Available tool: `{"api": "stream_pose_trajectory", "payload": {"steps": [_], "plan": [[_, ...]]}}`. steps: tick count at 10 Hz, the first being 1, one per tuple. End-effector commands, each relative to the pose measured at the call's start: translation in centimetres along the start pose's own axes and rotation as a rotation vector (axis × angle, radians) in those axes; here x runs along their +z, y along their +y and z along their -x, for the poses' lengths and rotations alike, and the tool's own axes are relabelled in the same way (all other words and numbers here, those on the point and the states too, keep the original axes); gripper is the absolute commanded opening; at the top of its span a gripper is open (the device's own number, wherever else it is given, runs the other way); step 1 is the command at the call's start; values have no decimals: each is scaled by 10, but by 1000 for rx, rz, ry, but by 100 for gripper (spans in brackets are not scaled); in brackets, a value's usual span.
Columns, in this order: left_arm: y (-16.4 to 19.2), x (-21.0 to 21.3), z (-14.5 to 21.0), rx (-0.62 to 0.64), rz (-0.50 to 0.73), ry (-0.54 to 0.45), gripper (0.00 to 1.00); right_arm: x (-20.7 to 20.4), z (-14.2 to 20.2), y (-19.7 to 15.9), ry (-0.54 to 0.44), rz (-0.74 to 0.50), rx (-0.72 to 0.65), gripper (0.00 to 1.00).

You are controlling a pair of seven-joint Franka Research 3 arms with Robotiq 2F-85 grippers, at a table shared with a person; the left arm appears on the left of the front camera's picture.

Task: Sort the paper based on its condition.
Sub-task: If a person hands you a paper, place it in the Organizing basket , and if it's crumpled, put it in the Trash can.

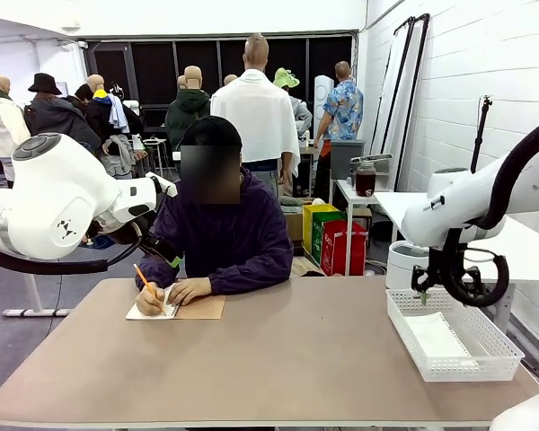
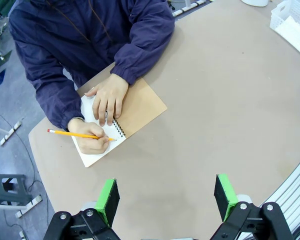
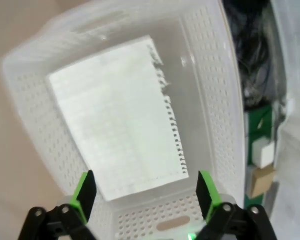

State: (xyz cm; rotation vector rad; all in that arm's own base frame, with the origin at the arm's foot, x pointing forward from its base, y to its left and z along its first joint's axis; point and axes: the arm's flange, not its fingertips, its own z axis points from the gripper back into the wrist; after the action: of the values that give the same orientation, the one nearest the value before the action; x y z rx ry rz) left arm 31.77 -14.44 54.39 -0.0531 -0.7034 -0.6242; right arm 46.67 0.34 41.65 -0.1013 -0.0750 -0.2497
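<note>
Bright, even overhead light in front view; sharp, with only faint soft shadows on desk (image 1: 296,359). Left wrist view crisp, bends at edges from wide angle, soft shadow beside notebook (image 2: 140,107). Right wrist view blurry and washed out: glare on basket (image 3: 210,75) wall, paper (image 3: 120,115) overexposed, right-hand background out of focus.

You see your left hand (image 2: 166,192) low in the frame, its green pads (image 2: 108,199) spread wide above the tan desk (image 2: 215,110). Across the desk, a person in a navy jacket (image 2: 85,35) holds a yellow pencil (image 2: 72,133) to the white page (image 2: 92,152) of a spiral notebook (image 2: 140,107), with the other palm (image 2: 108,97) flat on it. A white basket (image 2: 285,17) sits at the top right corner.
</note>
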Motion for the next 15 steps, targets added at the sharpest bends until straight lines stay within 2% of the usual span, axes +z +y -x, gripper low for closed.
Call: {"api": "stream_pose_trajectory", "payload": {"steps": [1, 3, 5, 9, 10, 11, 12, 15], "plan": [[1, 0, 1, -7, 7, 1, 100, 40, 18, 7, -44, -51, 121, 100], [1, 0, 1, -7, 7, 1, 100, 64, 37, 15, -72, -108, 243, 100], [1, 0, 1, -7, 7, 1, 100, 75, 66, 28, -140, -183, 487, 100], [1, 0, 1, -7, 7, 1, 100, 73, 111, 46, -487, -265, 711, 100], [1, 0, 1, -7, 7, 1, 100, 72, 113, 48, -510, -291, 720, 100], [1, 0, 1, -7, 7, 1, 100, 70, 107, 49, -485, -305, 684, 100], [1, 0, 1, -7, 7, 1, 100, 93, 107, 55, -468, -194, 685, 100], [1, 0, 1, -7, 7, 1, 100, 93, 107, 55, -468, -194, 685, 100]]}}
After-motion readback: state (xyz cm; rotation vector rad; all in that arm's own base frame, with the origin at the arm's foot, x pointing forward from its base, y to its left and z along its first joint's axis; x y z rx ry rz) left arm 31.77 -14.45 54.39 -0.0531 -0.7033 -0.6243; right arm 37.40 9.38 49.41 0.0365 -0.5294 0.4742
